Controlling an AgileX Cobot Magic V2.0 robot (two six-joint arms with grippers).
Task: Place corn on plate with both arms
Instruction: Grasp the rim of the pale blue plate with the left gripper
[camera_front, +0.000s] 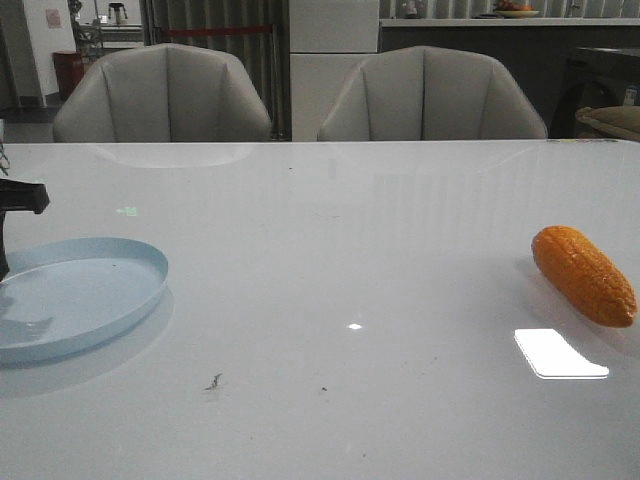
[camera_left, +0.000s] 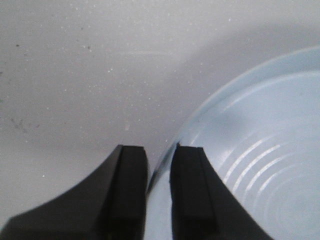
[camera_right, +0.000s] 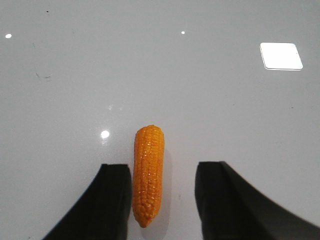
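The pale blue plate lies at the table's near left; in the left wrist view its rim runs between my fingers. My left gripper is closing on that rim, one finger inside the plate and one outside. Part of my left arm shows at the left edge of the front view. The orange corn lies on the table at the far right. In the right wrist view the corn lies between the fingers of my open right gripper, close to one finger, untouched. The right gripper is out of the front view.
Two grey chairs stand behind the table's far edge. A bright light reflection lies on the glossy white table just in front of the corn. Small dark specks mark the near middle.
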